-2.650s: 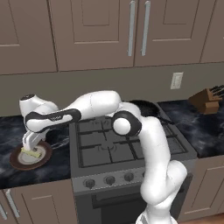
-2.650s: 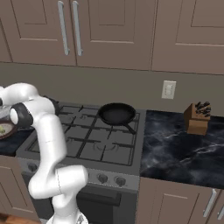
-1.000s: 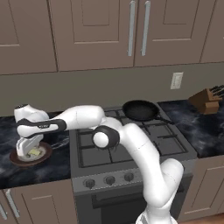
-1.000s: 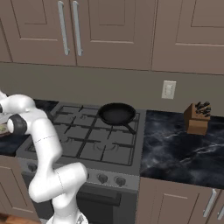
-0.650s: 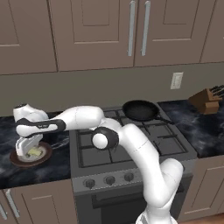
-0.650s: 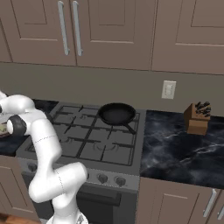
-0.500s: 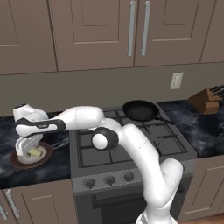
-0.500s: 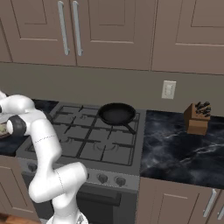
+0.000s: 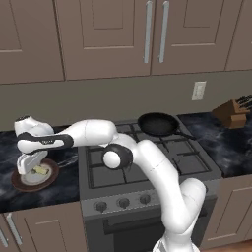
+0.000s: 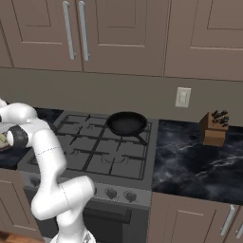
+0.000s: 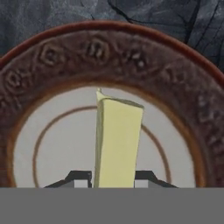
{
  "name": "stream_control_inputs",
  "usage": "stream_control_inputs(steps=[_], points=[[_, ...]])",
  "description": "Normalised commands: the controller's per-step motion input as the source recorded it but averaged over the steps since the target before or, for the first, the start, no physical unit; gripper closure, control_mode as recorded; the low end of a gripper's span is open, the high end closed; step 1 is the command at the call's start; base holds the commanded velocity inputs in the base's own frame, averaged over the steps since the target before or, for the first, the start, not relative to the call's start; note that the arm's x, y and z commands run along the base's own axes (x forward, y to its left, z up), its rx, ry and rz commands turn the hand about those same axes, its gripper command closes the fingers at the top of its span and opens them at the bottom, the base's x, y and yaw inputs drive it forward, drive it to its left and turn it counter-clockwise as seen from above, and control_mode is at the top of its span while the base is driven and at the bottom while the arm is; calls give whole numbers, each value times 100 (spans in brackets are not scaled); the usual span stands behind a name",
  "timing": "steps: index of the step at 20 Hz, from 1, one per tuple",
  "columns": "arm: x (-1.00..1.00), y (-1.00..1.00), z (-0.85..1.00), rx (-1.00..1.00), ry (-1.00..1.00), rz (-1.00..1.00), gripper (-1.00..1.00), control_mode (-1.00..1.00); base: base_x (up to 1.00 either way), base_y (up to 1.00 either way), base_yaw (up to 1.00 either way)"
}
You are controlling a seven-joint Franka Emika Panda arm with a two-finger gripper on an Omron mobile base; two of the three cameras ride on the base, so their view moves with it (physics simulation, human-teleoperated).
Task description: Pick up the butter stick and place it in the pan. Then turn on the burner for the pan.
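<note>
The butter stick (image 11: 117,144), a pale-yellow bar, lies on the white centre of a brown-rimmed plate (image 11: 183,87). My gripper (image 11: 113,179) is shut on it, with a dark fingertip pressed against each long side. In the left base view the gripper (image 9: 30,167) reaches down onto the plate (image 9: 19,183) on the dark counter left of the stove, and the butter stick (image 9: 41,171) shows beside the fingers. The black pan (image 9: 157,124) sits on the back right burner, also seen in the right base view as the pan (image 10: 126,123), well to the right of the gripper.
The stove (image 9: 147,165) has a row of knobs (image 9: 120,202) along its front. A wooden knife block (image 9: 232,111) stands on the right counter by a wall outlet (image 9: 199,90). Cabinets hang above. My arm stretches across the stove's left side.
The fingers have closed from wide open onto the butter stick. The arm has stayed almost still over the plate during the last second.
</note>
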Motion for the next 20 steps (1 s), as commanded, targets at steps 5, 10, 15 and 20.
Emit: stream_control_inputs(steps=[5, 10, 15, 20], points=[[0, -2, 12, 0, -4, 0, 100, -100, 0, 0, 0], [-22, -15, 38, 0, -13, 0, 100, -100, 0, 0, 0], [-16, -40, 32, 0, -9, -1, 100, -100, 0, 0, 0], [0, -71, 25, 0, 0, -8, 100, -100, 0, 0, 0]])
